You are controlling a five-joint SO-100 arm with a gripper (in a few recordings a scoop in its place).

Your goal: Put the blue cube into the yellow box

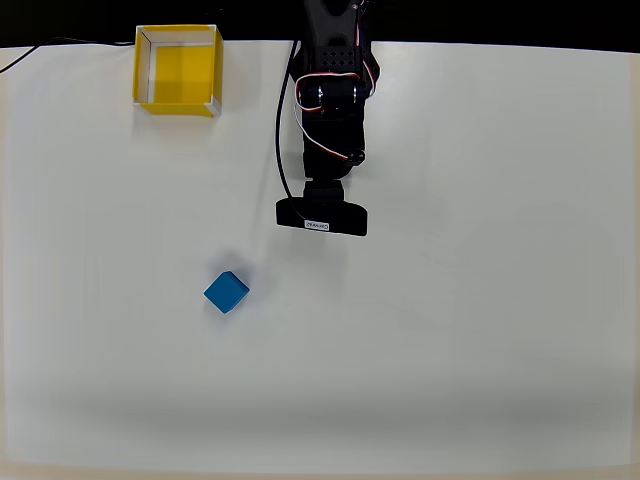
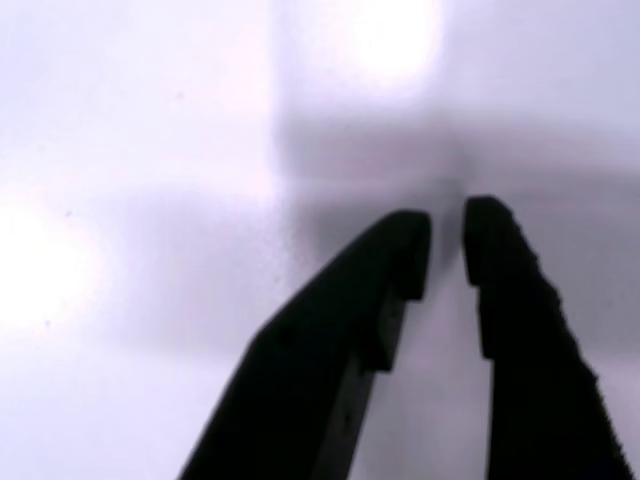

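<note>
The blue cube [image 1: 227, 292] sits alone on the white table, turned corner-on, left of centre in the overhead view. The yellow box [image 1: 178, 70] stands at the far left corner with its white-edged rim up and nothing inside. The black arm [image 1: 330, 110] reaches in from the far edge. Its wrist camera mount [image 1: 322, 215] hides the fingers from above and lies to the right of the cube and farther back. In the wrist view my gripper [image 2: 447, 235] points at bare table. Its black fingers [image 2: 400, 260] are nearly together with a thin slit between them, holding nothing.
The white table [image 1: 480, 320] stretches wide around the cube. A black cable [image 1: 283, 130] runs down beside the arm, and another thin cable [image 1: 40, 50] lies at the far left edge. A dark strip marks the table's far edge.
</note>
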